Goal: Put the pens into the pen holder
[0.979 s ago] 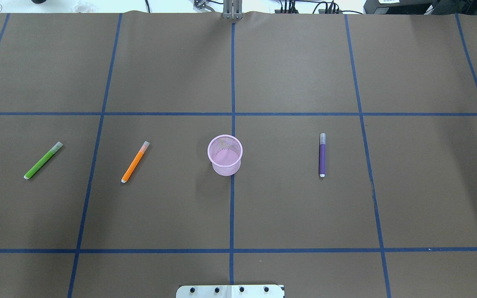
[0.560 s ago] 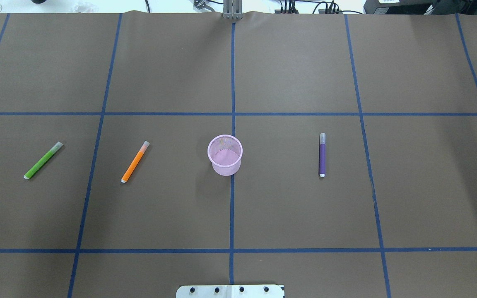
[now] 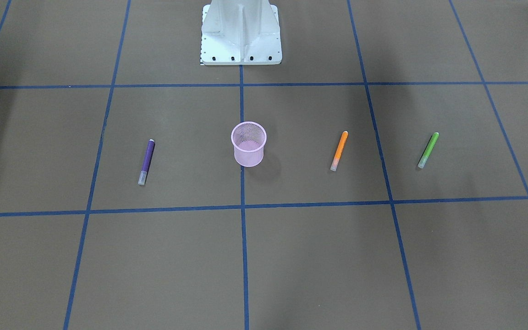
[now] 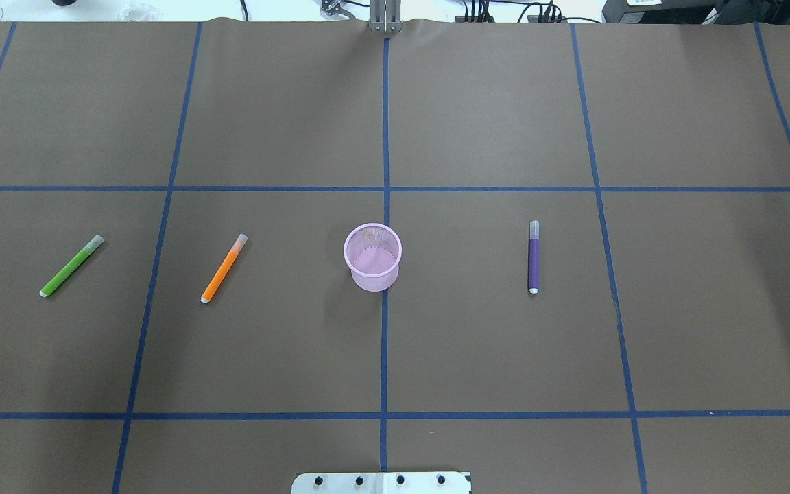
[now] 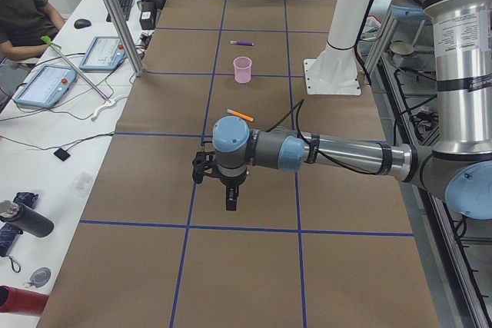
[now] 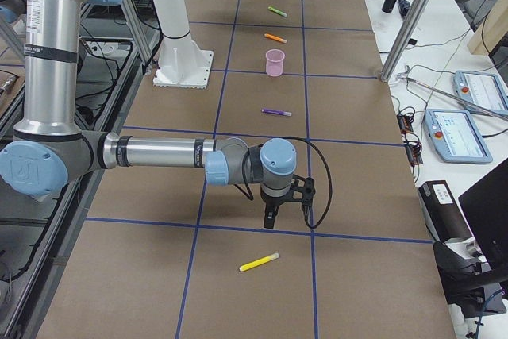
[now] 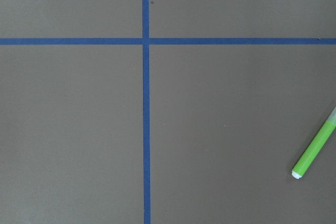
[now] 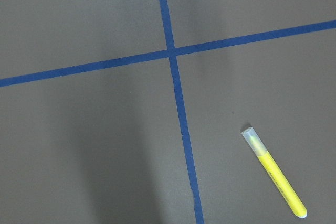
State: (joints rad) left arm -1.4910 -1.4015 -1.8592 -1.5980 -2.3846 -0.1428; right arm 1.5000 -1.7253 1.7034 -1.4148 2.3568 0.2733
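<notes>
Far out on the robot's left, the left fingers [image 5: 230, 202] hang pointing down over the brown bench [image 4: 491, 116]. They show only from the side, but they stand wide open, and I see nothing in them. The green pen [image 4: 71, 266] lies flat nearby, slanted, with its pale cap toward the far side. It sits at the lower right edge of the left wrist view. The orange pen [image 4: 224, 268] lies next along, at much the same slant and well apart from the green one. In the middle the pink pen holder [image 4: 374, 280] stands upright on the centre tape line, with no pen in it. The purple pen [image 4: 533, 257] lies beyond it, nearly straight, cap pointing away from the robot. Farther right the right fingers [image 6: 269, 218] hang tip down above the bench; they are wide open too. The yellow pen [image 6: 259, 262] lies flat just past them.
</notes>
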